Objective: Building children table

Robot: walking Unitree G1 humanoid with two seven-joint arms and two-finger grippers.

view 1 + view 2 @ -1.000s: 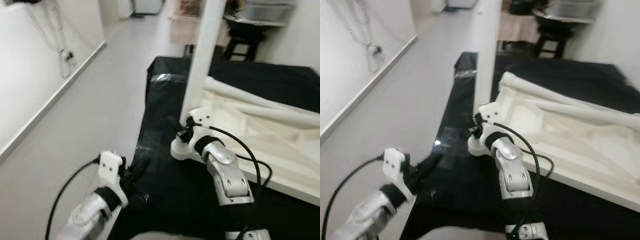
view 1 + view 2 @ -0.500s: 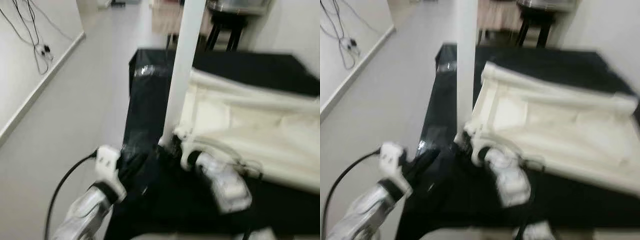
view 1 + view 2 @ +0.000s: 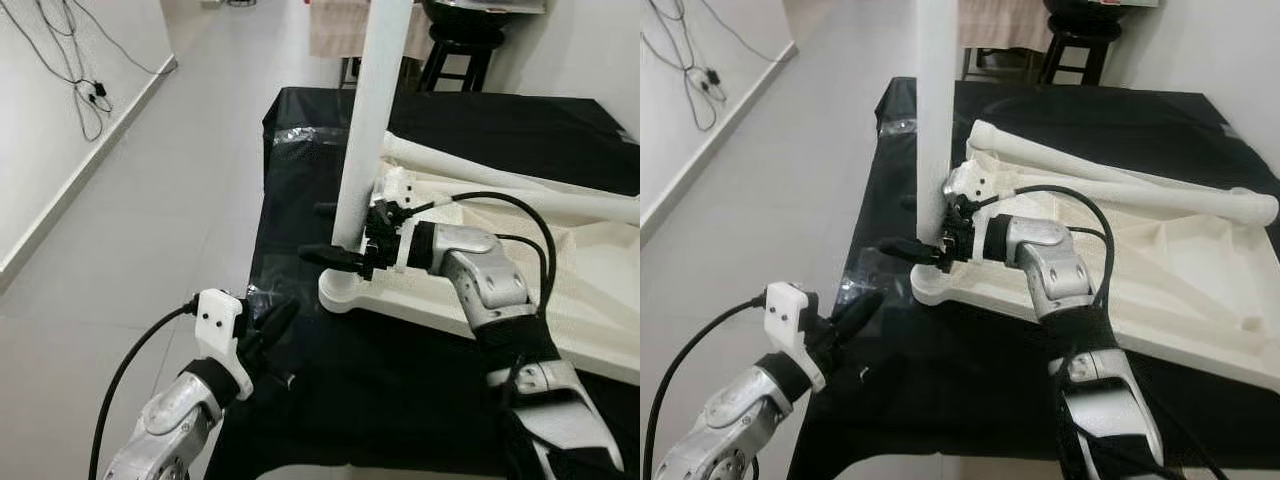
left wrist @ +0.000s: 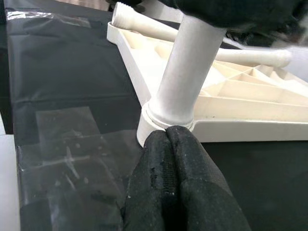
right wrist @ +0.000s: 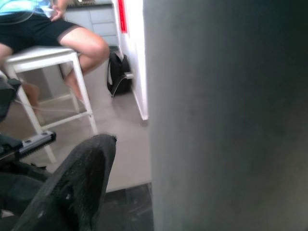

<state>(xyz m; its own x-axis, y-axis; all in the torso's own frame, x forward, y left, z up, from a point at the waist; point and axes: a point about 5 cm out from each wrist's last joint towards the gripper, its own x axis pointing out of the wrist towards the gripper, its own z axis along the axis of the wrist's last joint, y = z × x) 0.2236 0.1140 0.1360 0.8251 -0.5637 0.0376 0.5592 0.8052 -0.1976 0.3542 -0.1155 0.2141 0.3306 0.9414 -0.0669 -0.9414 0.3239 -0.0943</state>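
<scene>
A black sheet (image 3: 330, 400), seemingly taped, covers the table (image 3: 170, 200) beneath the upturned tabletop (image 3: 590, 300).

Right arm bent across, right gripper (image 3: 338, 235) level, fingers spread wide apart. Left arm low, forearm angled up, left gripper (image 3: 275, 322) with fingers pressed together, holding nothing.

Grey tiled floor (image 3: 170, 190), white wall (image 3: 50, 150), black stool (image 3: 455, 45).

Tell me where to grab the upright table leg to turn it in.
Probably low on the round upright leg, just above its collar on the flipped tabletop, coming side-on from the tabletop side, where the right pincer is: a low grip stays near the socket. The left pincer waits shut.
</scene>
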